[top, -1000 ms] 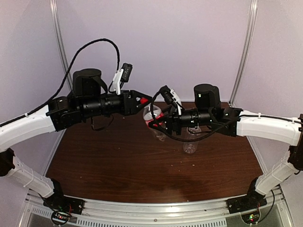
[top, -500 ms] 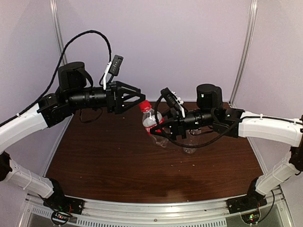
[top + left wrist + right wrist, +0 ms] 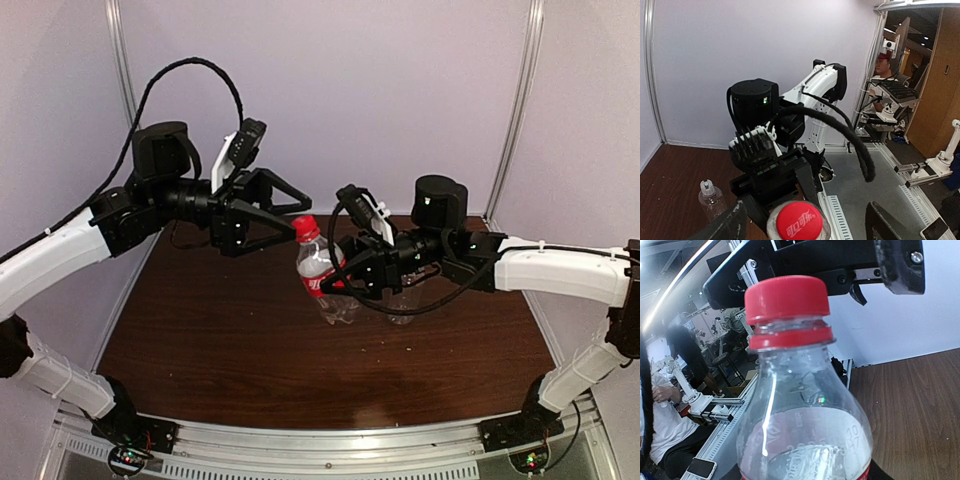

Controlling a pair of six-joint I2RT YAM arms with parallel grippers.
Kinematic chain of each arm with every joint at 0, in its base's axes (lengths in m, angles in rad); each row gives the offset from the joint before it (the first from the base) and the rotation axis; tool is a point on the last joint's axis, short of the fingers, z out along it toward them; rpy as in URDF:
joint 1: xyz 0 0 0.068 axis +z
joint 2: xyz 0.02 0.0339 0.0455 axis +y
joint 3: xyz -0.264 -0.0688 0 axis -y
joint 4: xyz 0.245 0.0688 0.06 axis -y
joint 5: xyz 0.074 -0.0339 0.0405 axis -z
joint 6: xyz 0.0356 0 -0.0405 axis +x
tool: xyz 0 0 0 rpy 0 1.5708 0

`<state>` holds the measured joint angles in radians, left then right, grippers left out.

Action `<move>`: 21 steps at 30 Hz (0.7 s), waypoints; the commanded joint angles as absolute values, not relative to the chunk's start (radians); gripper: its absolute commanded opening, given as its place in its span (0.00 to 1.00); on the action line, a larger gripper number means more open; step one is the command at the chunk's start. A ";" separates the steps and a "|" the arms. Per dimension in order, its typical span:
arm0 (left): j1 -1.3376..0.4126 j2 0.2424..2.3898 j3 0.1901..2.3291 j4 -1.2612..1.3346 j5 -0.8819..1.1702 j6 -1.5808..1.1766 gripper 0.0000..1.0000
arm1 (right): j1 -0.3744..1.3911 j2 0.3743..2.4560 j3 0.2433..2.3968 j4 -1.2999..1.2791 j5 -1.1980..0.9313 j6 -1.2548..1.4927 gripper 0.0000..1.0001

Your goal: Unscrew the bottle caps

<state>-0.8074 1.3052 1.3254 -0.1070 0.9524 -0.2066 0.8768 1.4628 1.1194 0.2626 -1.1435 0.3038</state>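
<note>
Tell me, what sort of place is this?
Likely a robotics lab: left arm and right arm bolted at a brown table, with a person and another small arm beyond.

The slim bottle [image 3: 805, 425] is made of clear, glossy plastic on which bright highlights are caught, and its red cap [image 3: 786, 295] of smooth opaque plastic with a soft sheen. The table [image 3: 220, 330] is surfaced in dark brown wood grain with a dull satin finish, while the frame rail [image 3: 330, 437] at its near edge is formed of pale brushed metal. The arm shells [image 3: 555, 268] are moulded in smooth white plastic, and the cable [image 3: 847, 132] is covered in a matt black sleeve.
</note>
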 commanded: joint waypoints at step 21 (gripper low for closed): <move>-0.798 1.382 1.331 0.025 1.103 -0.246 0.47 | 0.876 1.482 1.117 0.352 -1.200 0.352 0.28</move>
